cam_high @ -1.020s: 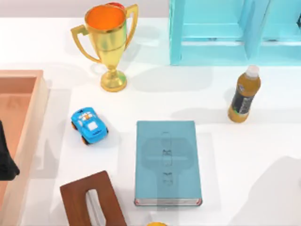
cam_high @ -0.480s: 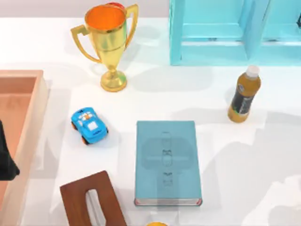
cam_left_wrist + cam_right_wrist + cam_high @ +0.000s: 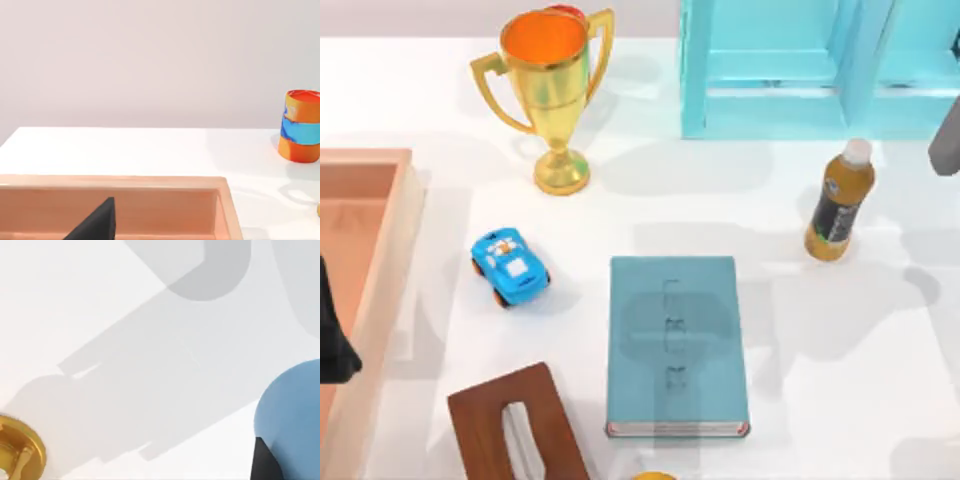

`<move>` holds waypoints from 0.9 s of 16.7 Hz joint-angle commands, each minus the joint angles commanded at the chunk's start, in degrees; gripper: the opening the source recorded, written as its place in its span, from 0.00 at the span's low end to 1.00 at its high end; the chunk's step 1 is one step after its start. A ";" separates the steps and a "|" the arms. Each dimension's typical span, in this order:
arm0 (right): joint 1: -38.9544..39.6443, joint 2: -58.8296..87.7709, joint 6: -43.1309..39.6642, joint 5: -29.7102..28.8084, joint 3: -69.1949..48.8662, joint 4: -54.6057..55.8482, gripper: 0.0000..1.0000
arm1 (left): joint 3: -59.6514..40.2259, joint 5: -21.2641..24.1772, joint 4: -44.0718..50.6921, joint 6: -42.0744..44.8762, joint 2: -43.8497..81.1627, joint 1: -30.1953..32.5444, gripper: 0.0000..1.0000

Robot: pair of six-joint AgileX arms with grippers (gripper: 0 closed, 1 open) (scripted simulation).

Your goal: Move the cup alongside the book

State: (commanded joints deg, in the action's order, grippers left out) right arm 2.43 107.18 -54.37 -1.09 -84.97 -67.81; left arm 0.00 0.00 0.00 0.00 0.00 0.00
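The right end effector (image 3: pixel 263 464) is hovering over the counter (image 3: pixel 100 315) with the cup (image 3: pixel 292 410) pressed right beside it; I cannot tell whether it is gripping the cup. The book (image 3: pixel 675 345) is lying well away from it. The carrying step is seemingly underway, and the next move is calling for a set-down just beside the book's edge. The left end effector (image 3: pixel 95 225) is idling over the wooden tray (image 3: pixel 150 182).

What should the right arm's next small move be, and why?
Probably bring the right arm in from the right edge toward the bare table between book and bottle: the cup sits close by its wrist camera, seemingly carried, and not yet beside the book. Left arm idles over the tray.
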 joint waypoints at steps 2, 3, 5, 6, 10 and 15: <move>6.11 -0.44 15.04 -0.23 -0.76 -1.21 0.00 | 0.00 0.00 0.00 0.00 0.00 0.00 1.00; 9.11 -0.64 22.57 -0.35 -1.15 -1.85 0.00 | 0.00 0.00 0.00 0.00 0.00 0.00 1.00; 14.90 -1.03 37.26 -0.53 -1.94 -3.12 0.00 | 0.00 0.00 0.00 0.00 0.00 0.00 1.00; 17.66 -1.23 44.35 -0.60 -2.32 -3.72 0.00 | 0.00 0.00 0.00 0.00 0.00 0.00 1.00; 27.45 -1.88 69.78 -0.80 -3.63 -5.65 0.00 | 0.00 0.00 0.00 0.00 0.00 0.00 1.00; 35.79 -1.92 90.37 -1.07 -4.70 -6.98 0.00 | 0.00 0.00 0.00 0.00 0.00 0.00 1.00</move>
State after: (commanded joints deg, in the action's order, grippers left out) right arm 38.22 105.26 36.00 -2.17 -89.67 -74.79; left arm 0.00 0.00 0.00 0.00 0.00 0.00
